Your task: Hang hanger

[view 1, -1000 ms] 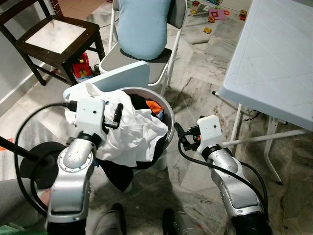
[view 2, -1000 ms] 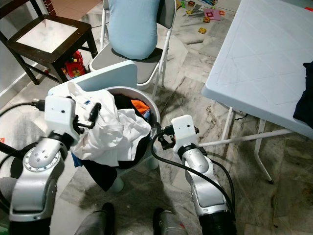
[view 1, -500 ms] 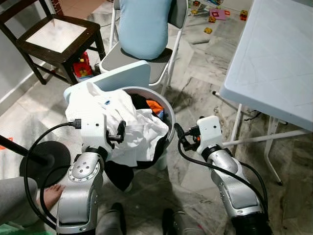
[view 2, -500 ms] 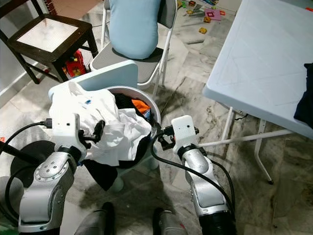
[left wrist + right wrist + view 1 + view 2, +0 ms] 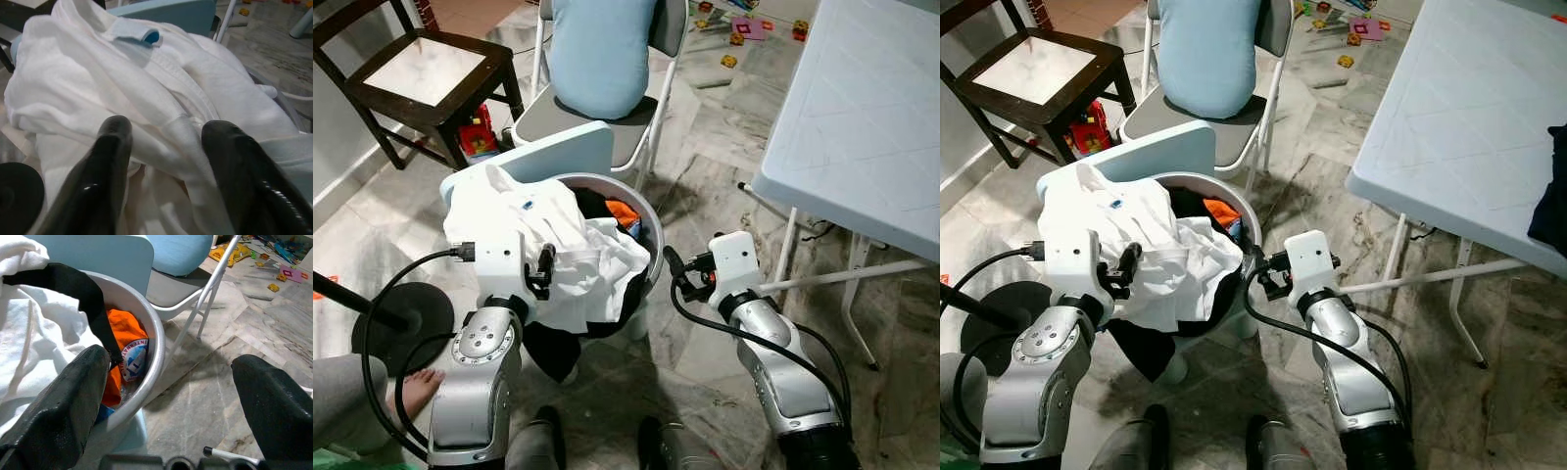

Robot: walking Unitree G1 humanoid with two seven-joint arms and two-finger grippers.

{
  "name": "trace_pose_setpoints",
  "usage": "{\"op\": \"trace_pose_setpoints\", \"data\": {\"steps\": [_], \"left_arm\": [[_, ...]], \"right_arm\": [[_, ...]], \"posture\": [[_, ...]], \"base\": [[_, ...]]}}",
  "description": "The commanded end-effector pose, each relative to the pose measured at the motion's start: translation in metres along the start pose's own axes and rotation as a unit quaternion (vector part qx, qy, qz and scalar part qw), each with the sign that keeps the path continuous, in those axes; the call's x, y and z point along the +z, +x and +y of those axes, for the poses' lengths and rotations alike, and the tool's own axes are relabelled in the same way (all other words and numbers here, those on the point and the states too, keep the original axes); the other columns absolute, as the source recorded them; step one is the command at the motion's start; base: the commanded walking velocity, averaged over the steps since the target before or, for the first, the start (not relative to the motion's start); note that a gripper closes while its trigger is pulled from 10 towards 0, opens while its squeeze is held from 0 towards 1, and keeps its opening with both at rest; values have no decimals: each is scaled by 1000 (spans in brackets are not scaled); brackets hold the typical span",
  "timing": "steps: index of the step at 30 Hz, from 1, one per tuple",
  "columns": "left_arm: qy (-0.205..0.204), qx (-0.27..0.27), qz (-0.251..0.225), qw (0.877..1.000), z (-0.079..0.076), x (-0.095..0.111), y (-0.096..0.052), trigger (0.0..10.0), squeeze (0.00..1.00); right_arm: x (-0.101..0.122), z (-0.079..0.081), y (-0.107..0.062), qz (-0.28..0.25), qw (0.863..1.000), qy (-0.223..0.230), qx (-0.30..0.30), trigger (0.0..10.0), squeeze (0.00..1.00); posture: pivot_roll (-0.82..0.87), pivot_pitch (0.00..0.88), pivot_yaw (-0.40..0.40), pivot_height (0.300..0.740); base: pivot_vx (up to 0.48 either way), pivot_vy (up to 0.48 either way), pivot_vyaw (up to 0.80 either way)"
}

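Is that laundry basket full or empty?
Full. The laundry basket is heaped with a white garment spilling over its rim, with dark and orange clothes beneath.

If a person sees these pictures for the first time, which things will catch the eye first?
First, the white garment heaped over the round laundry basket in the middle of the floor, with the left tool open right against the cloth. Then the right tool, open beside the basket's rim, and the light blue cushion on the folding chair behind.
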State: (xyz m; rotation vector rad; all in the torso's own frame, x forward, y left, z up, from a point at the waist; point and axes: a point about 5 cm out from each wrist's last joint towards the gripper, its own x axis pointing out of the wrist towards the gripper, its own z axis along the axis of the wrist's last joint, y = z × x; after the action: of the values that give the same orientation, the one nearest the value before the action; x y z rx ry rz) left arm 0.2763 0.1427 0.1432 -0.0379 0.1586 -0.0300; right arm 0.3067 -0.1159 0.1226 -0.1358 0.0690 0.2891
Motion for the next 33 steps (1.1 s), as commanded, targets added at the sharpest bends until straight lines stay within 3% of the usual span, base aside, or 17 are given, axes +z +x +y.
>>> {"op": "trace_pose_setpoints", "data": {"steps": [1, 8, 33], "left_arm": [[-9, 10, 11, 1000, 2, -7, -2, 0, 0], [-2, -2, 19, 1000, -1, -13, -1, 0, 0], [7, 21, 22, 999, 11, -17, 2, 0, 0]], "right_arm": [[-3, -1, -2, 4, 1000, -1, -2, 10000, 0], [-2, -2, -1, 4, 1000, -1, -3, 10000, 0], [-2, 0, -1, 3, 1000, 1, -2, 10000, 0]], "posture": [[56, 257, -89, 740], [55, 256, -89, 740], [60, 254, -85, 740]], "base": [[0, 0, 0], [0, 0, 0], [0, 0, 0]]}}
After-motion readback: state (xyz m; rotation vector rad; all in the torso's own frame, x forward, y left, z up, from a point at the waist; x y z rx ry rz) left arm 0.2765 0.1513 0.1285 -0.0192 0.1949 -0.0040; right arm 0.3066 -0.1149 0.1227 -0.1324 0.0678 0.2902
